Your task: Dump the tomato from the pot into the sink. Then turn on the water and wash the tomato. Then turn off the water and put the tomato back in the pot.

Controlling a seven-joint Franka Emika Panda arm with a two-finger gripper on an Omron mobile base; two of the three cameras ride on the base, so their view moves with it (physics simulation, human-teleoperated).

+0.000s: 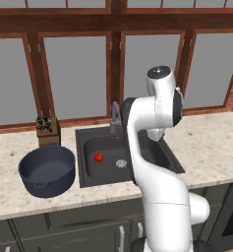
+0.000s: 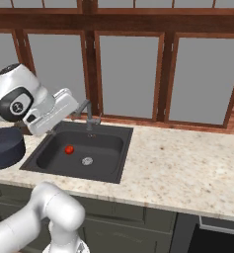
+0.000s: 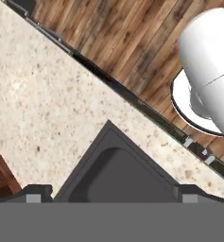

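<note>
Left base view — speckled counter (image 1: 206, 147), wood-framed windows (image 1: 78, 74)

red tomato (image 1: 98, 157), black sink (image 1: 88, 138) — blue-grey pot (image 1: 47, 170) (speckled beige counter (image 2: 187, 173))

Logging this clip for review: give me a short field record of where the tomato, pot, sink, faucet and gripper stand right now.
tomato: in the sink, left of the drain
pot: upright on the counter left of the sink, looks empty
faucet: behind the basin, no water seen running
knife block: behind the pot
gripper: open, holding nothing, above the sink's corner
task stage: tomato dumped; washing not yet started
</note>
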